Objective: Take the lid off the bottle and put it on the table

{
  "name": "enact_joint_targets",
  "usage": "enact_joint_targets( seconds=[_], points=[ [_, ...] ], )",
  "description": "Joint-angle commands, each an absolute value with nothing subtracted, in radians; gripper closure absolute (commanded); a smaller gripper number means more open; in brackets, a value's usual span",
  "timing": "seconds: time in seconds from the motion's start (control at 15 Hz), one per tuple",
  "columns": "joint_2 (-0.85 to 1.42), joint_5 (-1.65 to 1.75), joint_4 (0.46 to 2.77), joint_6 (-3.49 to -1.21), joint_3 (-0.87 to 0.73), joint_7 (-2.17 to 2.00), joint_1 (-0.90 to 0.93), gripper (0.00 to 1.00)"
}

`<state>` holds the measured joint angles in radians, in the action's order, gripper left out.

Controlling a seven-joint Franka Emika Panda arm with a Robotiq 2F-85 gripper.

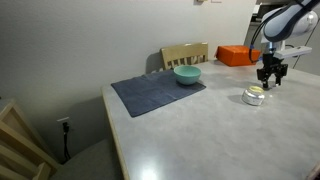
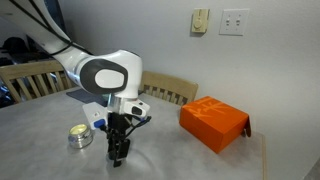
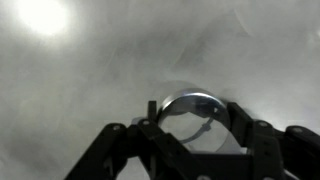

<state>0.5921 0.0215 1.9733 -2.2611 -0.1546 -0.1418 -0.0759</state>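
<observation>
The bottle (image 1: 254, 96) is a small squat silver container with a pale yellowish open top, standing on the table (image 1: 200, 135); it also shows in an exterior view (image 2: 79, 135). My gripper (image 1: 271, 78) is just beside the bottle, pointing down, with its fingertips close to the tabletop (image 2: 118, 157). In the wrist view the round silver lid (image 3: 195, 100) sits between the two fingers of my gripper (image 3: 192, 115), which are shut on its sides over the pale table surface (image 3: 80, 90). The lid is hidden in both exterior views.
A teal bowl (image 1: 187, 75) sits on a dark blue-grey placemat (image 1: 155, 93). An orange box (image 1: 237, 55) lies near the table's far edge, and also shows in an exterior view (image 2: 213, 123). A wooden chair (image 1: 185, 53) stands behind the table.
</observation>
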Motion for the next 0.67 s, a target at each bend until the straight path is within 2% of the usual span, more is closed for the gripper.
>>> enact_joint_targets(
  seconds=[0.0, 0.6],
  points=[
    [0.612, 0.003, 1.925, -2.275, -0.134, -0.113, -0.103, 0.56],
    [0.62, -0.115, 1.894, -2.34, -0.079, 0.001, -0.169, 0.56]
  ],
)
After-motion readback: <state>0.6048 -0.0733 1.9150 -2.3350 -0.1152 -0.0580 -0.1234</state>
